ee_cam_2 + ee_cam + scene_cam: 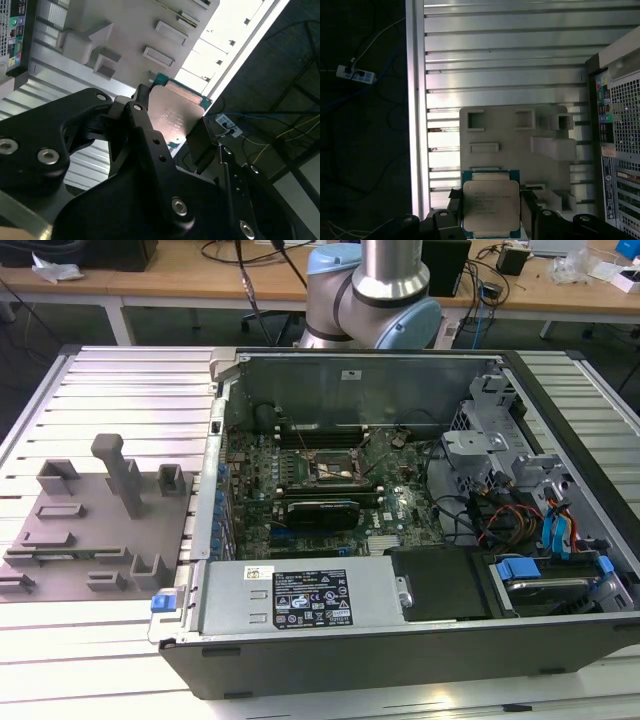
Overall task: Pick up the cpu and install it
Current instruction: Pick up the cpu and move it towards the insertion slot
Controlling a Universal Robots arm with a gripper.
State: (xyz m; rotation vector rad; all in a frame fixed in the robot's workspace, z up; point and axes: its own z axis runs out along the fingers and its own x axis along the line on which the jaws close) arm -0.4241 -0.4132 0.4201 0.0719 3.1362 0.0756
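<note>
The cpu is a flat square chip with a silvery metal top and a thin green rim. It sits between the two black fingers of my gripper, which is shut on its opposite edges. The second wrist view shows the same hold: the cpu is clamped in the gripper, well above the table. The grey fixture plate lies far below it. In the exterior view the open computer case shows its motherboard, with the cpu socket near the middle.
The fixture plate with raised blocks and a tall post lies on the slatted metal table, on the exterior view's left of the case. The arm's base rises behind the case. Off the table's edge are dark floor and a power strip.
</note>
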